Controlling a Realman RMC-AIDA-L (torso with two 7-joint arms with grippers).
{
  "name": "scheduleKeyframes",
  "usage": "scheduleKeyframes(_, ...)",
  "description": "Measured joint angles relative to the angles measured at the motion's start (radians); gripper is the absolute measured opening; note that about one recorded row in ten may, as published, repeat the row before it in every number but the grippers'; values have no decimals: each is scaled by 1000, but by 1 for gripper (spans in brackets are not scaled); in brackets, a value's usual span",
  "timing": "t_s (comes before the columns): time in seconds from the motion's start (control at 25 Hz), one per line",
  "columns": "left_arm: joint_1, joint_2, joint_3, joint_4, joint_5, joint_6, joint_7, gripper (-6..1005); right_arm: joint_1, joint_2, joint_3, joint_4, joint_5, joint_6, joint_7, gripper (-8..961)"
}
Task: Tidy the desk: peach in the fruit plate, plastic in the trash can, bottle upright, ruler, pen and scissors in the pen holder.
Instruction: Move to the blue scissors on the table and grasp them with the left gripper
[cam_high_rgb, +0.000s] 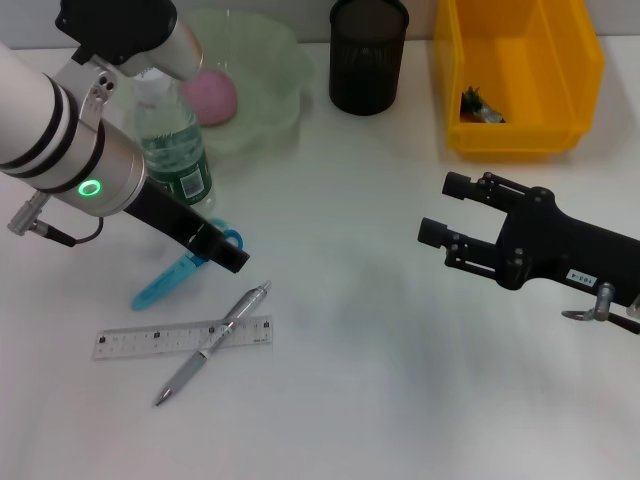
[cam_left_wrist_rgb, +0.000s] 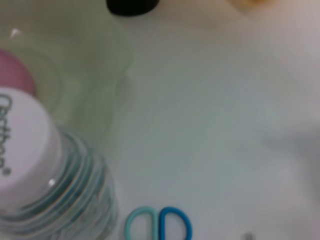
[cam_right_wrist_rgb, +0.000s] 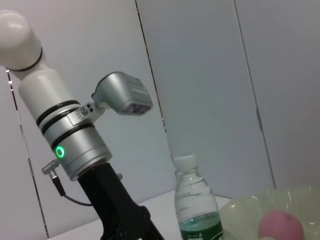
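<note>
The clear water bottle (cam_high_rgb: 176, 160) stands upright with a white cap; it also shows in the left wrist view (cam_left_wrist_rgb: 30, 165) and the right wrist view (cam_right_wrist_rgb: 195, 210). The pink peach (cam_high_rgb: 210, 95) lies in the pale green fruit plate (cam_high_rgb: 270, 70). The blue scissors (cam_high_rgb: 172, 280), the clear ruler (cam_high_rgb: 130, 342) and the silver pen (cam_high_rgb: 215, 340) lie on the white desk; the pen crosses the ruler. The black mesh pen holder (cam_high_rgb: 368, 55) stands at the back. My left gripper (cam_high_rgb: 232, 258) hangs over the scissors' handles (cam_left_wrist_rgb: 160, 225). My right gripper (cam_high_rgb: 437, 208) is open and empty at the right.
A yellow bin (cam_high_rgb: 570, 60) stands at the back right with a small crumpled item (cam_high_rgb: 480, 106) inside. The left arm's silver forearm (cam_high_rgb: 70, 150) leans beside the bottle.
</note>
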Motion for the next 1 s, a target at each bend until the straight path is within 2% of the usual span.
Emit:
scheduleKeyframes(0.68, -37, -1, 7, -126, 68, -57, -24, 757, 16, -1, 6, 9, 0, -5, 2, 726)
scheduleKeyframes(1.0, -42, -1, 7, -144, 70, -62, -25, 757, 14, -1, 3, 9, 0, -7, 2, 726)
